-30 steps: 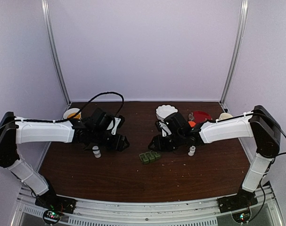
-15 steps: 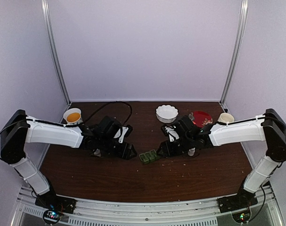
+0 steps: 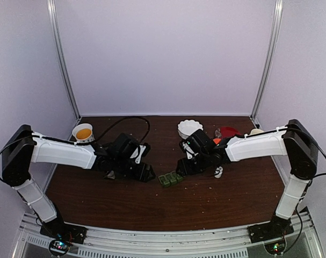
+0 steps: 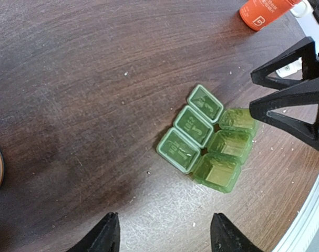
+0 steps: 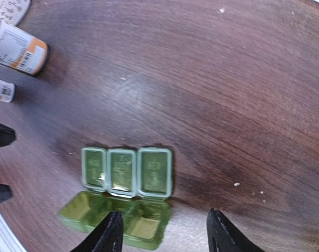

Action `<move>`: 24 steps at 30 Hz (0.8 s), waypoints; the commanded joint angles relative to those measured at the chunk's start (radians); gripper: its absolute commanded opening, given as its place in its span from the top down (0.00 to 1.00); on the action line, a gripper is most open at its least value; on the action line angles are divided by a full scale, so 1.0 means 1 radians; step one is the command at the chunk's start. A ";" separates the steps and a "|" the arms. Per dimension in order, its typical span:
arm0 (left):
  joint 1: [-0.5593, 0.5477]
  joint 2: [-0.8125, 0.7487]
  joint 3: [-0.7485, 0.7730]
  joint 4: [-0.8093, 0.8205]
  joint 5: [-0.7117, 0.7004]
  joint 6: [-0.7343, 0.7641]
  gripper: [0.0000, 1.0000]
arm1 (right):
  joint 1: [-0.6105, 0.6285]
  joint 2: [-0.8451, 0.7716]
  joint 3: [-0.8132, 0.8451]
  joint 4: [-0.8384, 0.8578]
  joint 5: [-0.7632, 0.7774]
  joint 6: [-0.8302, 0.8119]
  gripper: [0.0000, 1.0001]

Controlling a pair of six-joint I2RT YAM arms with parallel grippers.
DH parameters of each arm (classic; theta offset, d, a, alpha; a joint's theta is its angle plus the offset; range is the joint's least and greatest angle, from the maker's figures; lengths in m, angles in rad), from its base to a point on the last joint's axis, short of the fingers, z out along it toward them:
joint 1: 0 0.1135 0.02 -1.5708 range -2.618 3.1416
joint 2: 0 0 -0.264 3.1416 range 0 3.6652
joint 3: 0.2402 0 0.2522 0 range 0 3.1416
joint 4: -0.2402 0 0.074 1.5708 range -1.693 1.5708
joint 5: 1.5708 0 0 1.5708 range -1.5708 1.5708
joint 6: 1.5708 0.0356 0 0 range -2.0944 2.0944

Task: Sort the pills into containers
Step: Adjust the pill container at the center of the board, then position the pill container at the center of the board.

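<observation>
A white scalloped bowl [image 3: 188, 127] and red plate [image 3: 231, 130] are sitting at the brown table's [image 3: 152, 207] back — a cup of orange liquid [image 3: 83, 132] is standing left.

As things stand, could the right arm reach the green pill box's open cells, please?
Probably yes: the right gripper hangs open close to the pill box, lids flipped back, nothing between them.

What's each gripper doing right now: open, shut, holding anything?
Left gripper: open, holding nothing.
Right gripper: open, holding nothing, above the green pill box.
</observation>
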 commanded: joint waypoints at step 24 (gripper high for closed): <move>-0.031 0.028 0.044 0.056 0.049 0.056 0.38 | 0.043 -0.127 -0.215 0.073 0.030 -0.033 0.49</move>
